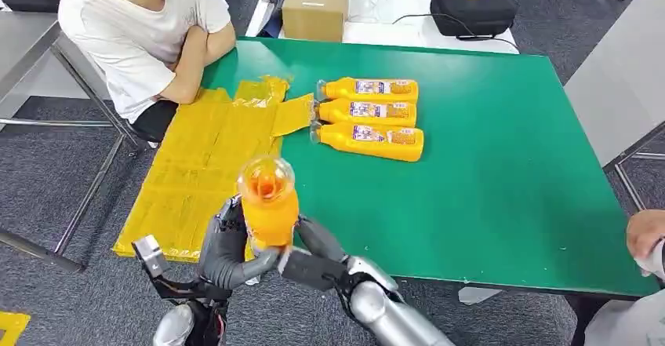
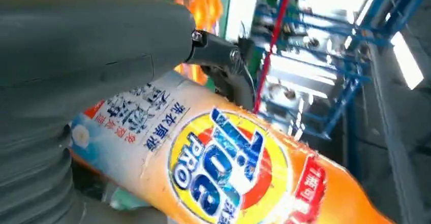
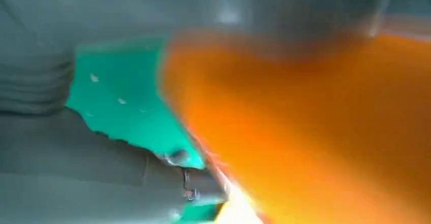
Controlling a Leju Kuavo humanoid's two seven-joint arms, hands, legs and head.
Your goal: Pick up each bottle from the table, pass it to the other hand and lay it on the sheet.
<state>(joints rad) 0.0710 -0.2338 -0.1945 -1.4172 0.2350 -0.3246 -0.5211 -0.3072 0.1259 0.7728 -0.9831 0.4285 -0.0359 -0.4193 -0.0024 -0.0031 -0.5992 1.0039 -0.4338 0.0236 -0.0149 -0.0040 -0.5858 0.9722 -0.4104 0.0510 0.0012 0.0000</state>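
our left hand [image 1: 227, 244] and right hand [image 1: 314, 256] both clasp the upright orange detergent bottle [image 1: 268, 205] near the yellow sheet [image 1: 200, 173]; probably heavy, slick plastic, so we grip mid-body.

Orange bottle [image 1: 268, 205], yellow sheet [image 1: 205, 158], green table [image 1: 502, 142], grey floor [image 1: 47, 165].

Right hand [image 3: 101, 173] enters close to the lens, grey and blurred, its fingers [image 3: 203, 188] touching the side of 1 orange bottle [image 3: 315, 132]. The bottle is badly out of focus; no label can be read. A patch of green table [image 3: 122, 102] is visible between hand and bottle.
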